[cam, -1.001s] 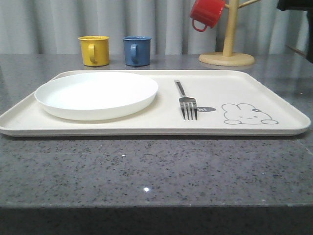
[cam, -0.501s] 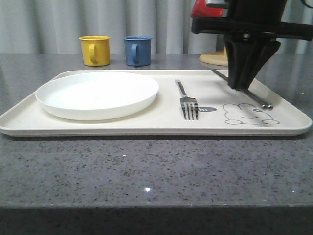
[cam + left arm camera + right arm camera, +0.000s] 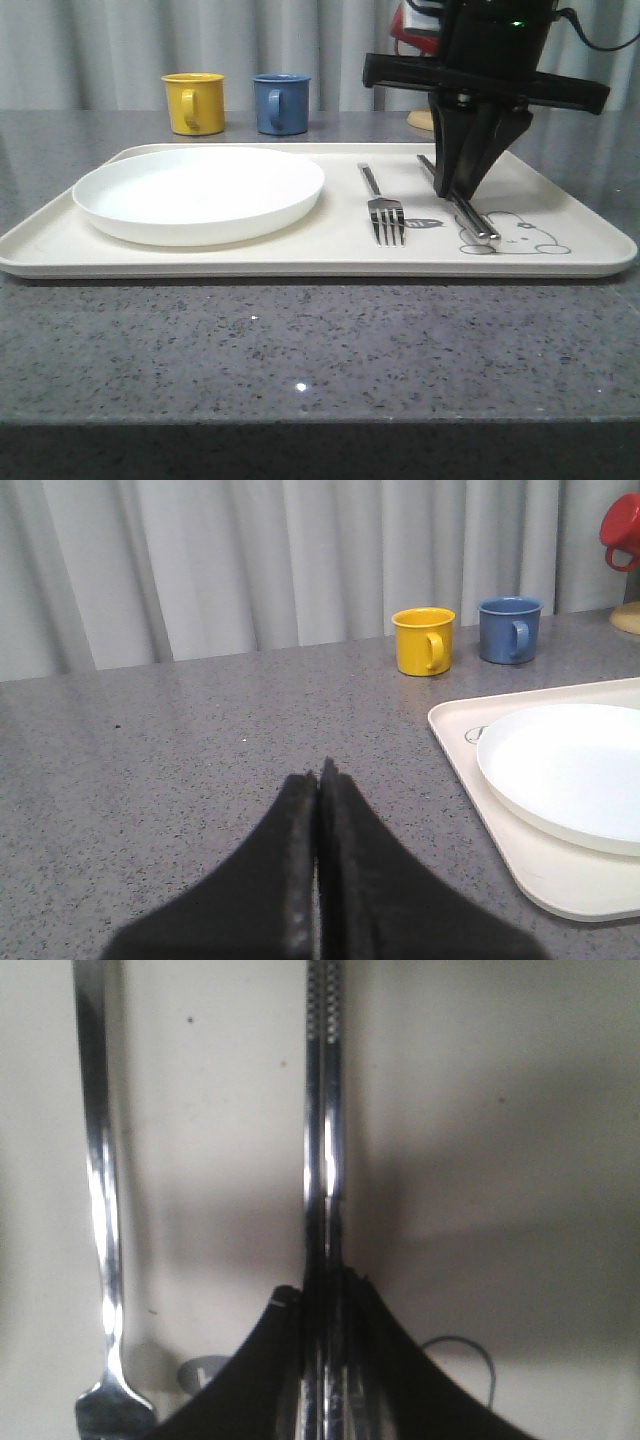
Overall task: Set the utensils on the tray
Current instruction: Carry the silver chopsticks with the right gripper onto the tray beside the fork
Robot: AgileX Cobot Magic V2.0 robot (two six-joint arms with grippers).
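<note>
The cream tray (image 3: 300, 262) lies across the table with a grey rabbit drawing at its right end. A silver fork (image 3: 384, 211) rests on it, tines toward me; its handle (image 3: 102, 1210) runs beside the chopsticks in the right wrist view. My right gripper (image 3: 462, 192) is low over the tray, right of the fork, shut on a pair of silver chopsticks (image 3: 475, 218), whose near end reaches the rabbit drawing. The chopsticks (image 3: 324, 1120) stick out straight from between the black fingers (image 3: 395, 1350). My left gripper (image 3: 320, 780) is shut and empty over bare table, left of the tray (image 3: 500, 830).
A round white plate (image 3: 198, 193) fills the tray's left half. Behind the tray stand a yellow mug (image 3: 193, 102) and a blue mug (image 3: 280, 103). A wooden mug tree's base (image 3: 420, 120) stands at the back right with a red mug (image 3: 415, 35) hanging behind the right arm.
The right arm came into view holding the chopsticks and has moved left and lower, closer to the fork. Fork, plate and mugs have stayed put.
</note>
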